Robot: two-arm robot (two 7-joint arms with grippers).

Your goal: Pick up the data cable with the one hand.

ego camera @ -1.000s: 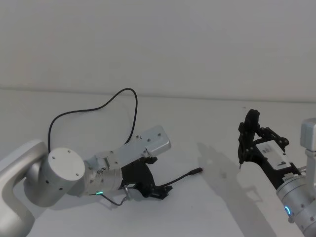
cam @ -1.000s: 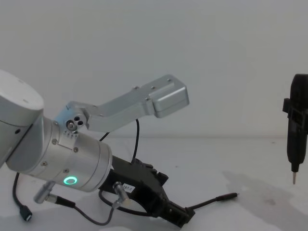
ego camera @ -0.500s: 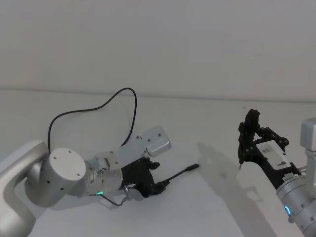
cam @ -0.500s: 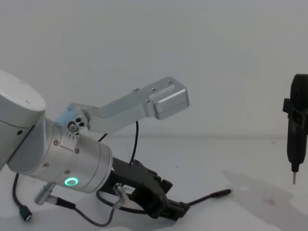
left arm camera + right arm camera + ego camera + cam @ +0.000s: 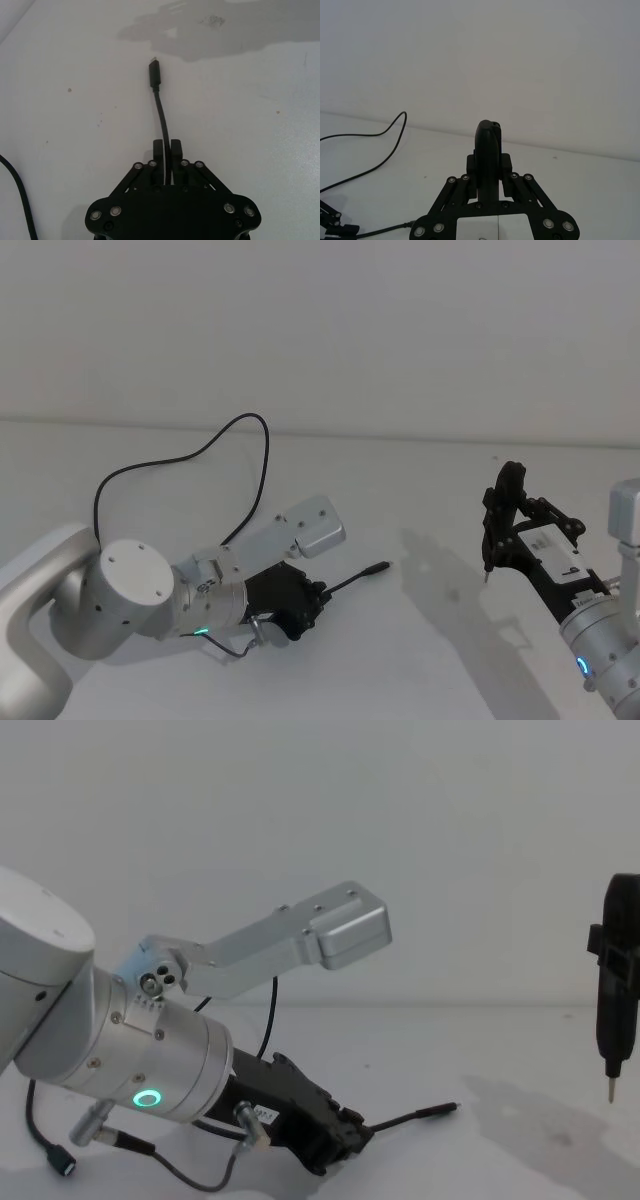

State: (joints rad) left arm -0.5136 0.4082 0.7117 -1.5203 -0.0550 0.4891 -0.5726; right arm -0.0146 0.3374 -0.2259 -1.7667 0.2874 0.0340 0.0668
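Left wrist view: left gripper [image 5: 167,146] clamps data cable [image 5: 161,107]; right gripper [image 5: 489,165] holds probe [image 5: 488,136].

silver arm [image 5: 120,1040], black pincer [image 5: 352,1135], green ring [image 5: 148,1098]

One data cable [image 5: 153,76], one probe [image 5: 612,1010] and two grippers are showing: left gripper [image 5: 316,598] lower left, right gripper [image 5: 505,515] lower right.

L hand [image 5: 352,1135] pinches data cable [image 5: 415,1117]; probe [image 5: 618,990] upright at right.
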